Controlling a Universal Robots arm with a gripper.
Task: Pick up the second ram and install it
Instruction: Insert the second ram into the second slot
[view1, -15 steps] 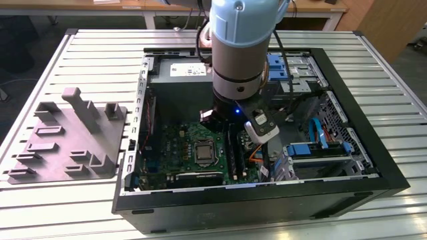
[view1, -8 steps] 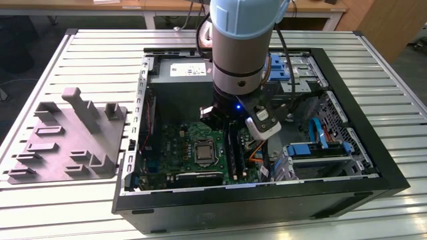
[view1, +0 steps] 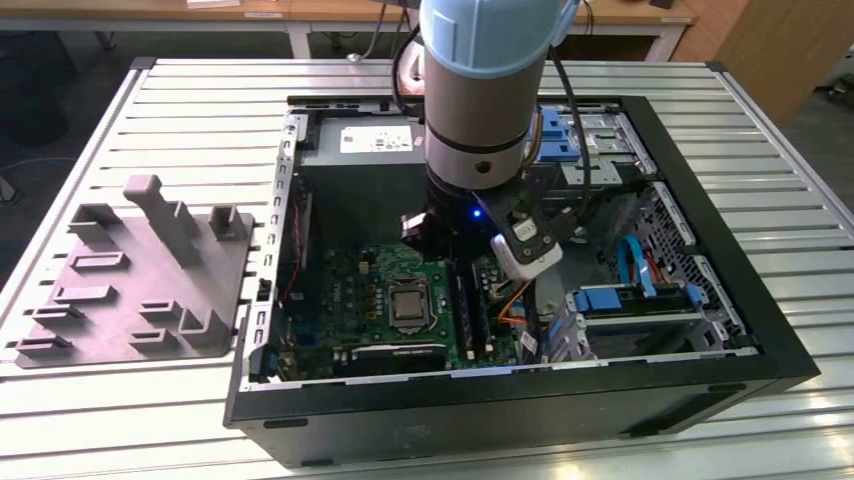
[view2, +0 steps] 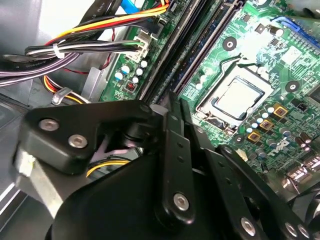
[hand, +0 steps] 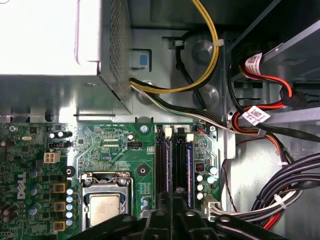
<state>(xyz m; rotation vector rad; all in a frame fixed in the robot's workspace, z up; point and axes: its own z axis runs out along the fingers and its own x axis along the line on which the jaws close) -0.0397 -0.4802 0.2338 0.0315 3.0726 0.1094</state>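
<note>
My gripper reaches down into the open computer case, right over the long black memory slots beside the processor socket. In the first wrist view its black fingers come close together at the slots' near end. A thin dark stick, the second ram, stands on edge between the fingers and runs along a slot. A bluish stick sits in the neighbouring slot. In the second wrist view the gripper points at the same slots. I cannot see how deep the ram sits.
The grey fixture tray lies on the slatted table at the exterior view's left. Inside the case are the power supply, cable bundles beside the slots, and blue drive brackets. The case walls hem the arm in.
</note>
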